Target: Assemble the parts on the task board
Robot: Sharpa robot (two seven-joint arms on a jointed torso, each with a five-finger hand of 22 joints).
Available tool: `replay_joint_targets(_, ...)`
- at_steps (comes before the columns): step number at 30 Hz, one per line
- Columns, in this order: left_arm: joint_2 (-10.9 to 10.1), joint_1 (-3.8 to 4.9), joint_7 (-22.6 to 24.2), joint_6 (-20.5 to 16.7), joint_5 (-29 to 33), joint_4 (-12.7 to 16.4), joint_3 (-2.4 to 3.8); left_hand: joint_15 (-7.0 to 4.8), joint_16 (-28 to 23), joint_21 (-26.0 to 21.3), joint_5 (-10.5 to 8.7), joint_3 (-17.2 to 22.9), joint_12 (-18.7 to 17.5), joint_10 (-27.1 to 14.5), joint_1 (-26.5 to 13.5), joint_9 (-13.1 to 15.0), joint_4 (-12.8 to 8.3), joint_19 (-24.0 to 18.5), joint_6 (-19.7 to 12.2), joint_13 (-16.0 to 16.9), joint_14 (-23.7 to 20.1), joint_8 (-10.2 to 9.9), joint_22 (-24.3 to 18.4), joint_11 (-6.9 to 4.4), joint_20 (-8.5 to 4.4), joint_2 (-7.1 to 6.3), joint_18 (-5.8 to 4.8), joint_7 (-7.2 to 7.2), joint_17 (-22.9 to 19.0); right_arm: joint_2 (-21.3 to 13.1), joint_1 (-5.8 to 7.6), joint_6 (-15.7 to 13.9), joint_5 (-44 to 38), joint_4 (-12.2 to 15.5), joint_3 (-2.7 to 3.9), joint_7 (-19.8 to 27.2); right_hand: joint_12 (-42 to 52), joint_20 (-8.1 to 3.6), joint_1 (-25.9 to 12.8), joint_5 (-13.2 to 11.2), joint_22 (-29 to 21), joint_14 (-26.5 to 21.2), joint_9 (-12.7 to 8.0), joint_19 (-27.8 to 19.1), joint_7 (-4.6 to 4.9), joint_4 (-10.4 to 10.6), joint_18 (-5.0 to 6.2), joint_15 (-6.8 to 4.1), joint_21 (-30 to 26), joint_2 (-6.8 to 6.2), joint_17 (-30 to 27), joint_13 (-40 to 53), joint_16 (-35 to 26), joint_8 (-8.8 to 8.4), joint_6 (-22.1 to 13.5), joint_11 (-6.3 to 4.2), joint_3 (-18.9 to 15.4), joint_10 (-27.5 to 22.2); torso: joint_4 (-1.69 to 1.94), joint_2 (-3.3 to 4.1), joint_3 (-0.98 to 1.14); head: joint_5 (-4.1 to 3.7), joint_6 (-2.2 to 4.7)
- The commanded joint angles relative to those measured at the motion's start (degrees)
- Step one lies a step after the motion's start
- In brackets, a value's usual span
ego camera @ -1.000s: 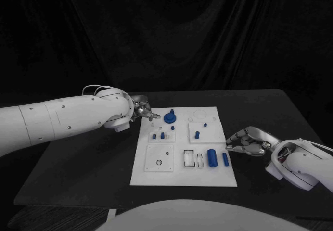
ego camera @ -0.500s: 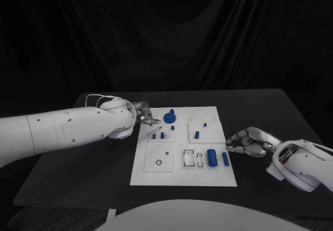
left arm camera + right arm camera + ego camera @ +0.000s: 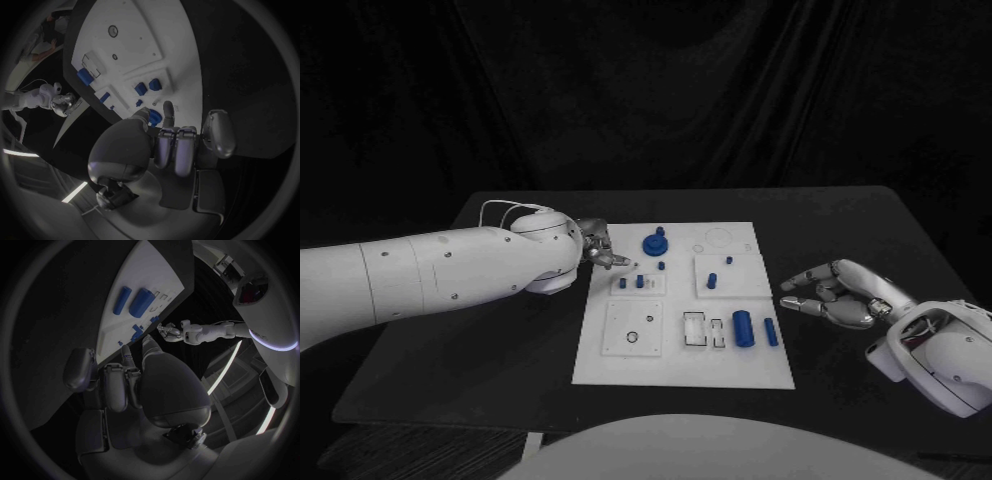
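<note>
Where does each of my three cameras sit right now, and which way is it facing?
Head view: on the robot's head, looking down at the task board; both arms enter.
Left wrist view: behind the left hand, facing the board's blue parts.
Right wrist view: behind the right hand, facing the board edge.
Shared: both wrist views show the board and the opposite hand.

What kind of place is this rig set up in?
Likely a robotics test bench or lab: a black table backed by black drapes, carrying only a flat white task board with small blue parts for assembly practice.
</note>
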Motion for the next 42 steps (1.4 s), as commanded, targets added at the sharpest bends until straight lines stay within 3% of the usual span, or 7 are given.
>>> replay_joint_targets(1,0.04,-0.13,-0.24,1.34,-0.48,0.09,0.05,-0.29,0.15,0.11,0.14,0.06,0.20,6.17,0.45,0.09,0.29,0.30,0.32,15.09,6.05,0.35,9.27,-0.42,-0.17,-0.03,0.03,-0.12,15.10,-0.97,0.84,-8.06,0.02,1.60,0.08,5.84,0.44,-0.11,-0.56,0.19,9.14,4.40,-0.08,0.48,-0.11,0.20,0.07,-0.17,0.84,-0.19,9.46,13.63,0.54,-0.11,0.42,-0.33,-0.45,4.92,-0.04,0.02,-0.02,0.11,-0.01)
replay_joint_targets(5,0.14,-0.16,-0.16,1.59,-0.49,0.06,0.05,-0.30,0.15,0.10,0.16,0.04,0.20,6.17,0.45,0.14,0.31,0.30,0.27,15.09,6.05,0.37,9.27,-0.42,-0.18,-0.03,0.03,-0.12,15.10,-2.27,1.49,-10.41,0.02,3.20,0.09,7.86,0.57,-0.29,-0.80,0.15,9.31,4.50,-0.09,0.79,-0.27,0.61,-0.05,-0.35,1.53,-0.23,9.64,13.75,0.75,-0.05,0.67,-0.50,-0.66,5.05,0.08,0.04,-0.03,-0.02,-0.01)
replay_joint_targets(9,0.25,-0.18,-0.14,1.86,-0.49,0.00,0.05,-0.31,0.15,0.14,0.18,0.03,0.20,6.17,0.46,0.20,0.33,0.33,0.21,15.09,6.05,0.41,9.28,-0.43,-0.19,-0.04,0.02,-0.12,15.10,-2.64,1.72,-10.94,0.03,3.51,0.08,8.46,0.61,-0.39,-1.02,0.11,9.33,4.53,-0.08,0.87,-0.36,0.92,-0.07,-0.42,1.60,-0.19,9.61,13.78,0.73,0.02,0.90,-0.52,-0.79,5.09,0.00,0.06,-0.02,0.05,-0.01)
replay_joint_targets(21,0.67,-0.41,-0.36,2.89,-0.49,0.13,0.04,-0.34,0.15,-0.01,0.23,-0.06,0.20,6.17,0.36,0.36,0.55,0.26,-0.03,15.09,6.05,0.46,9.23,-0.43,-0.23,0.02,0.05,-0.09,15.10,-1.83,1.84,-9.10,0.06,2.42,0.08,7.59,0.58,-0.38,-0.85,0.40,9.26,4.51,-0.01,0.84,-0.37,1.00,-0.06,-0.25,1.37,0.11,9.49,13.75,0.62,0.25,1.49,-0.22,-0.68,5.07,-0.01,0.01,-0.02,0.22,-0.01)
replay_joint_targets(42,1.71,-2.09,-0.46,3.67,-0.49,-0.36,0.04,-0.47,0.15,-0.34,1.53,0.21,0.20,6.17,1.40,0.75,0.30,0.13,-0.13,15.09,6.05,0.79,9.14,-0.61,-0.38,0.16,0.11,-0.32,15.10,-0.83,1.51,-7.36,0.06,0.92,0.07,6.65,0.38,-0.24,-0.28,1.59,9.13,4.43,-0.10,0.69,-0.19,0.90,0.01,-0.03,0.87,0.37,9.24,13.56,0.35,0.17,1.66,0.01,-0.46,4.91,-0.02,0.02,-0.03,-0.01,-0.01)
